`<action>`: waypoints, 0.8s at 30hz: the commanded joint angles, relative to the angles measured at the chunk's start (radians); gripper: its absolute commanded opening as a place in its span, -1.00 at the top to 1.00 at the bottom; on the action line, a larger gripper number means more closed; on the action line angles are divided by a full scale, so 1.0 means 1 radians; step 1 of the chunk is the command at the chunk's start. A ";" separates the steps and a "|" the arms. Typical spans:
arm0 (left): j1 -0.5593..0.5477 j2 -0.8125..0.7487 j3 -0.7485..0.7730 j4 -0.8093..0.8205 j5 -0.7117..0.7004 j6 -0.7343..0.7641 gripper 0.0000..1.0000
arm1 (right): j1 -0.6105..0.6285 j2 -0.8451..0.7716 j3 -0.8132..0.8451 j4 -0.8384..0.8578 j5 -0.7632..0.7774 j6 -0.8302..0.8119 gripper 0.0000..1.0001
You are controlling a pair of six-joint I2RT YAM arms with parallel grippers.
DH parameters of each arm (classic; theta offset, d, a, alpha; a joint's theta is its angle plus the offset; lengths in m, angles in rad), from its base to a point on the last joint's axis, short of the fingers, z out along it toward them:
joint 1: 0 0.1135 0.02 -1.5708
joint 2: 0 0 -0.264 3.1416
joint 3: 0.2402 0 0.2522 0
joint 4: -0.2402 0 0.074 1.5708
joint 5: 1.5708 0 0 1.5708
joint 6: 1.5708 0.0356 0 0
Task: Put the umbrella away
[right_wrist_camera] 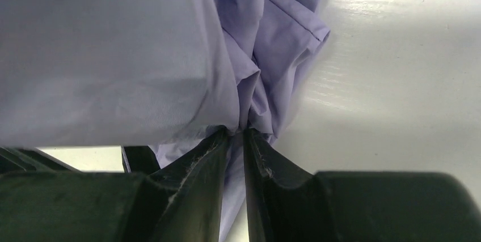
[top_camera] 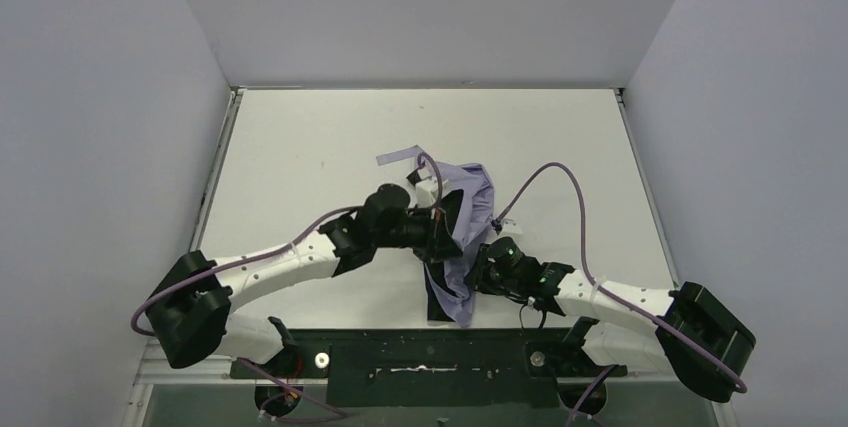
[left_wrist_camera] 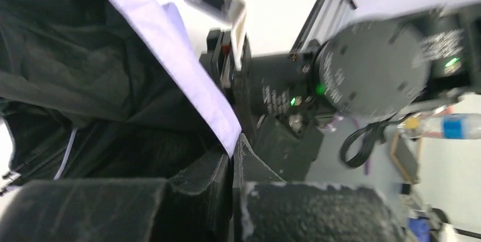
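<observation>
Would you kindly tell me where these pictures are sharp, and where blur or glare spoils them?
Top external: sharp and evenly lit, the umbrella plain against the white table. Left wrist: smeared by blur, worst on the black motor housing at upper right. Right wrist: the umbrella's near folds are soft, and glare washes out the table at upper right.

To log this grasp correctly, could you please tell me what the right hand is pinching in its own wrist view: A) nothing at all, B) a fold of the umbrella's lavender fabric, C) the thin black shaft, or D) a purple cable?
B: in the right wrist view, the right hand is closed on a gathered fold of lavender fabric of the umbrella, which bunches right at its fingertips.
</observation>
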 commanded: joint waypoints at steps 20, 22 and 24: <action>-0.247 0.168 -0.489 0.770 -0.396 0.034 1.00 | 0.002 -0.429 0.198 -0.455 0.146 -0.055 0.23; -0.247 0.183 -0.494 0.787 -0.394 0.010 0.96 | 0.002 -0.428 0.211 -0.459 0.143 -0.049 0.21; -0.248 0.180 -0.494 0.787 -0.391 -0.004 0.88 | 0.001 -0.422 0.222 -0.446 0.136 -0.035 0.18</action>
